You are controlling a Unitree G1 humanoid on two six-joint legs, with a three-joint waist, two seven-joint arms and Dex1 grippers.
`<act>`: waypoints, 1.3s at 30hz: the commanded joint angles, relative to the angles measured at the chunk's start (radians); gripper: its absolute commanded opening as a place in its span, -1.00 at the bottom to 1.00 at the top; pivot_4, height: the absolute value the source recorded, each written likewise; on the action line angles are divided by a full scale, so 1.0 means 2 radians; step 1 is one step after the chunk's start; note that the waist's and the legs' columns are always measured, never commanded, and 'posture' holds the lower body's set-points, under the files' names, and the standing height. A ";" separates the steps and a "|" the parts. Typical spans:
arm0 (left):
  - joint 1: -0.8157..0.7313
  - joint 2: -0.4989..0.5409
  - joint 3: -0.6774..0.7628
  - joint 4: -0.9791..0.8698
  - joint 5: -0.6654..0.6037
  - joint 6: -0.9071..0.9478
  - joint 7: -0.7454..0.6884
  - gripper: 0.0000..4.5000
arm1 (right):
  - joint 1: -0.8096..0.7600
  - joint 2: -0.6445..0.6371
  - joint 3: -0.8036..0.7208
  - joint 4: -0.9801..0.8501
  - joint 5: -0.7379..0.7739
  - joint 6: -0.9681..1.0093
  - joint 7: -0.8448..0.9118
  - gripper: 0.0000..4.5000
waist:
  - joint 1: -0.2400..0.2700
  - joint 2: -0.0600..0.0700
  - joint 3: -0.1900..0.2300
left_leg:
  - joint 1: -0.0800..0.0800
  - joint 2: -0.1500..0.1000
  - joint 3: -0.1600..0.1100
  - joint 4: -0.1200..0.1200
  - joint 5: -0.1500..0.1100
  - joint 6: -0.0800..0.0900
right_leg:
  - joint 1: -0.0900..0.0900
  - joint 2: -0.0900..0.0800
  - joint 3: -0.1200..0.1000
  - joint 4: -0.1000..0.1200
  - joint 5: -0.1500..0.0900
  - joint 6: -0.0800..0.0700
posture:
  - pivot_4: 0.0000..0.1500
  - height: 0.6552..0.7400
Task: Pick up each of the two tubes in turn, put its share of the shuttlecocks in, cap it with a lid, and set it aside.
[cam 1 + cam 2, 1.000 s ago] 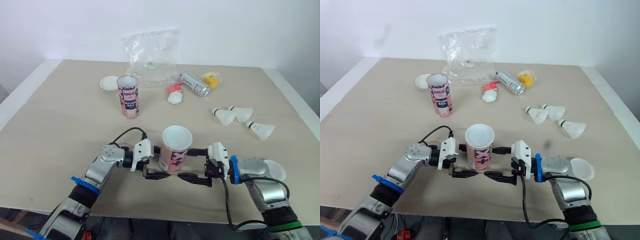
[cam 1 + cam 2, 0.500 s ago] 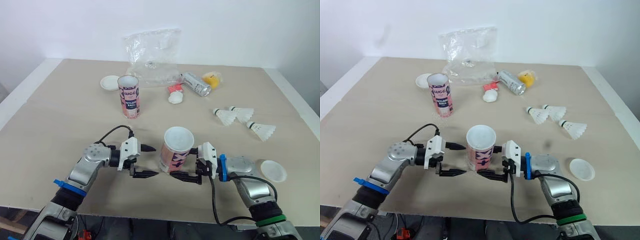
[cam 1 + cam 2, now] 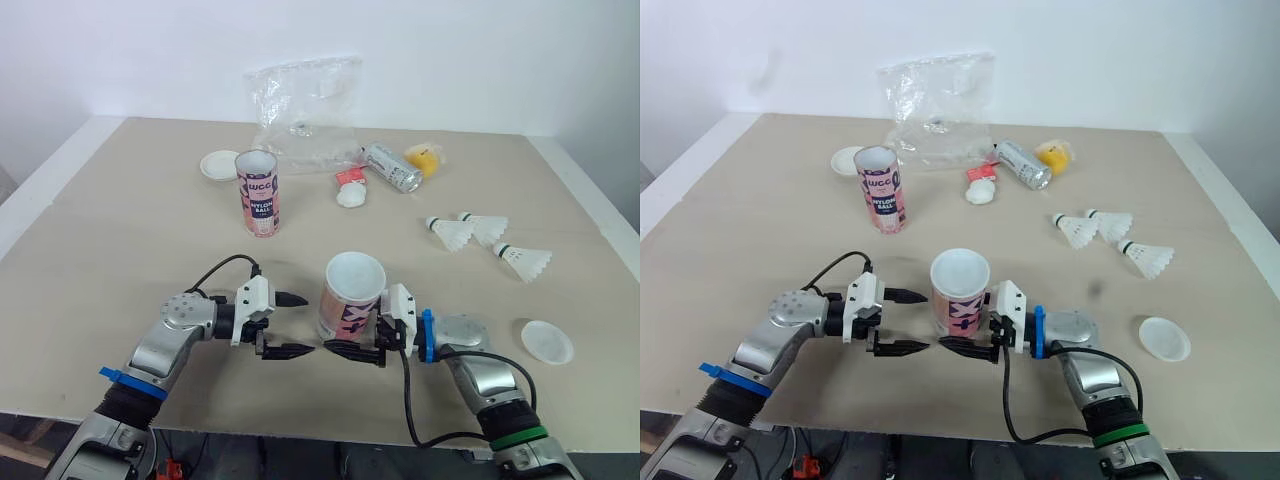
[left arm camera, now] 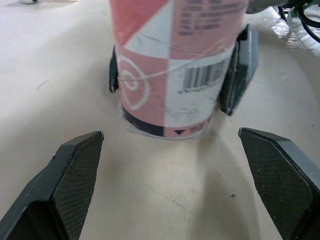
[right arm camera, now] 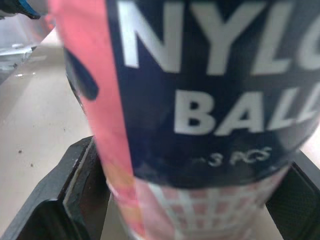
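Near tube (image 3: 352, 297): upright on the worktop's (image 3: 120, 240) front part, top open.
Right gripper (image 3: 340, 330): pinching the near tube low on its sides.
Left gripper (image 3: 308, 322): spread wide, just beside the near tube, apart from it.
Left wrist view: barcode and base rim, with the right gripper's fingers (image 4: 239, 70) flanking the tube.
Right wrist view: "BALL" and "3 PCS" lettering up close.
Far tube (image 3: 257, 192): upright well behind, lid (image 3: 217, 165) beside it.
Shuttlecocks (image 3: 470, 232): lying to the right, close together.

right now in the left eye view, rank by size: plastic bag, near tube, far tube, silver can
plastic bag
near tube and far tube: alike; nearness makes the near one look bigger
silver can
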 commanded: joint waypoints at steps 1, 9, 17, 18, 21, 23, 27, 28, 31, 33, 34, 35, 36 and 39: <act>0.003 0.003 0.013 -0.021 -0.013 -0.004 -0.002 1.00 | -0.008 0.010 -0.002 -0.002 0.004 -0.008 -0.006 0.95 | 0.000 0.000 0.000 | 0.000 0.000 0.000 0.000 0.000 0.000 | 0.000 0.000 0.000 0.000 0.000 0.000 | 1.00 1.00; 0.014 0.001 0.020 -0.024 -0.031 -0.013 -0.015 1.00 | -0.015 0.028 0.002 0.015 0.001 -0.016 -0.013 0.95 | 0.000 0.000 0.000 | 0.000 0.000 0.000 0.000 0.000 0.000 | 0.000 0.000 0.000 0.000 0.000 0.000 | 1.00 1.00; 0.017 0.003 0.020 -0.023 -0.026 -0.027 -0.011 1.00 | -0.010 0.033 0.009 0.023 -0.004 -0.020 -0.007 0.85 | 0.000 0.000 0.000 | 0.000 0.000 0.000 0.000 0.000 0.000 | 0.000 0.000 0.000 0.000 0.000 0.000 | 1.00 1.00; 0.017 0.004 0.020 -0.023 -0.026 -0.028 -0.011 1.00 | -0.009 0.032 0.009 0.024 -0.005 -0.022 -0.005 0.71 | 0.000 0.000 0.000 | 0.000 0.000 0.000 0.000 0.000 0.000 | 0.000 0.000 0.000 0.000 0.000 0.000 | 1.00 1.00; 0.019 0.005 0.022 -0.026 -0.028 -0.029 -0.010 1.00 | -0.006 0.028 0.010 0.026 -0.008 -0.026 -0.003 0.37 | 0.000 0.000 0.000 | 0.000 0.000 0.000 0.000 0.000 0.000 | 0.000 0.000 0.000 0.000 0.000 0.000 | 1.00 1.00; 0.019 0.005 0.022 -0.027 -0.029 -0.030 -0.010 1.00 | -0.006 0.027 0.009 0.025 -0.009 -0.027 -0.005 0.36 | 0.000 0.000 0.000 | 0.000 0.000 0.000 0.000 0.000 0.000 | 0.000 0.000 0.000 0.000 0.000 0.000 | 1.00 1.00; 0.017 0.003 0.022 -0.024 -0.027 -0.037 -0.009 1.00 | -0.005 0.023 0.006 0.016 -0.009 -0.026 -0.006 0.36 | 0.000 0.000 0.000 | 0.000 0.000 0.000 0.000 0.000 0.000 | 0.000 0.000 0.000 0.000 0.000 0.000 | 1.00 1.00; 0.016 0.002 0.021 -0.024 -0.028 -0.038 -0.009 1.00 | -0.004 0.021 0.004 0.011 -0.008 -0.025 -0.007 0.36 | 0.000 0.000 0.000 | 0.000 0.000 0.000 0.000 0.000 0.000 | 0.000 0.000 0.000 0.000 0.000 0.000 | 1.00 1.00; 0.012 -0.003 0.020 -0.027 -0.032 -0.037 -0.009 1.00 | 0.007 0.012 -0.007 -0.020 0.003 -0.012 -0.015 0.36 | 0.000 0.000 0.000 | 0.000 0.000 0.000 0.000 0.000 0.000 | 0.000 0.000 0.000 0.000 0.000 0.000 | 1.00 1.00; 0.008 -0.007 0.017 -0.034 -0.039 -0.030 -0.014 1.00 | 0.026 -0.001 -0.030 -0.067 0.024 0.011 -0.033 0.36 | 0.003 0.000 0.000 | 0.000 0.000 0.000 0.000 0.000 0.000 | 0.000 0.000 0.000 0.000 0.000 0.000 | 1.00 1.00; 0.007 -0.008 0.016 -0.036 -0.041 -0.027 -0.017 1.00 | 0.035 -0.005 -0.041 -0.089 0.035 0.024 -0.043 0.36 | 0.004 0.000 0.000 | 0.000 0.000 0.000 0.000 0.000 0.000 | 0.000 0.000 0.000 0.000 0.000 0.000 | 1.00 1.00; 0.006 -0.008 0.015 -0.038 -0.043 -0.025 -0.020 1.00 | 0.044 -0.008 -0.053 -0.111 0.047 0.039 -0.056 0.36 | 0.004 0.000 0.000 | 0.000 0.000 0.000 0.000 0.000 0.000 | 0.000 0.000 0.000 0.000 0.000 0.000 | 1.00 1.00; 0.005 -0.009 0.013 -0.041 -0.047 -0.021 -0.023 1.00 | 0.059 -0.012 -0.072 -0.140 0.063 0.056 -0.075 0.36 | 0.005 0.000 0.000 | 0.000 0.000 0.000 0.000 0.000 0.000 | 0.000 0.000 0.000 0.000 0.000 0.000 | 1.00 1.00; 0.000 -0.015 0.013 -0.050 -0.060 -0.008 -0.027 1.00 | 0.099 -0.015 -0.139 -0.217 0.113 0.108 -0.146 0.36 | 0.005 0.000 0.000 | -0.001 0.000 0.000 0.000 0.000 0.000 | 0.000 0.000 0.000 0.000 0.000 0.000 | 1.00 1.00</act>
